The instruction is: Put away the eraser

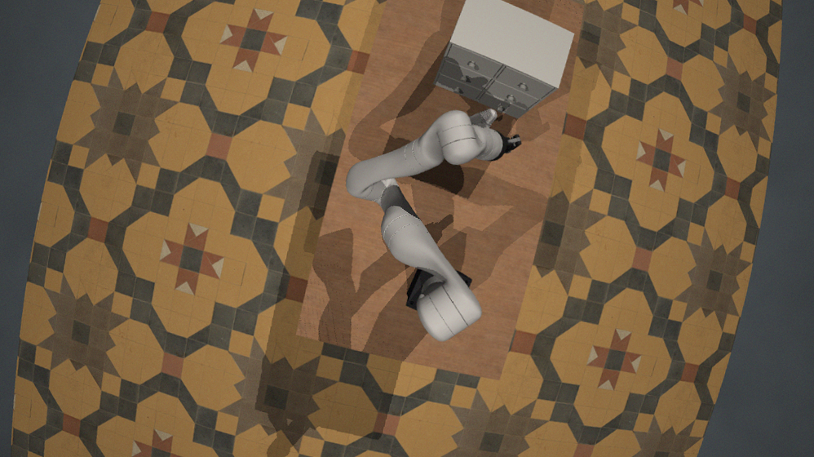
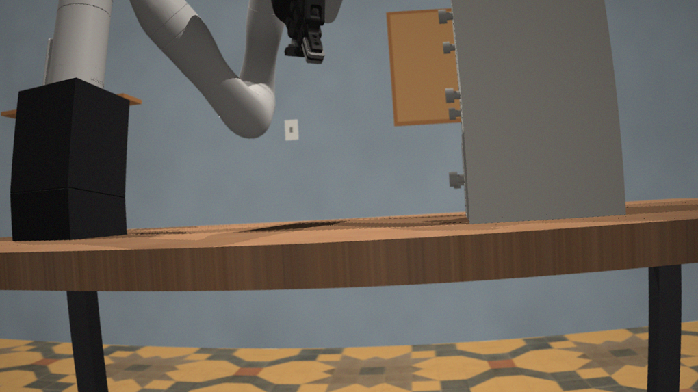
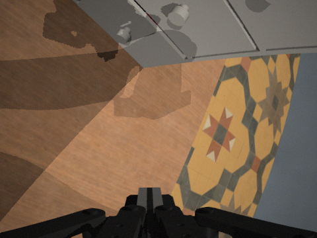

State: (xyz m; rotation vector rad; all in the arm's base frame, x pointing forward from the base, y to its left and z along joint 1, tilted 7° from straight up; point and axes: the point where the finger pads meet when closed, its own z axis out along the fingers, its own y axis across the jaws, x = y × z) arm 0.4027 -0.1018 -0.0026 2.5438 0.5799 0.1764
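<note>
The small grey chest [image 1: 507, 51] stands at the far end of the wooden table, with its knobbed drawer fronts toward my arm. It also shows from the side in the exterior view [image 2: 530, 80]. My gripper [image 2: 312, 54] is shut and empty. It hangs high above the table, some way in front of the chest's upper drawers. In the wrist view the shut fingers [image 3: 150, 194] point down at the table below the chest's right-hand drawers [image 3: 176, 4]. The lowest right drawer [image 3: 124, 33] seems to stand slightly out, with a thin red streak in the gap above it. No eraser is in view.
The arm's black base [image 2: 65, 159] stands at the near end of the table. The table's right edge [image 3: 189, 158] runs close beside the gripper, with patterned floor beyond. An orange panel [image 2: 419, 66] hangs on the wall behind the chest.
</note>
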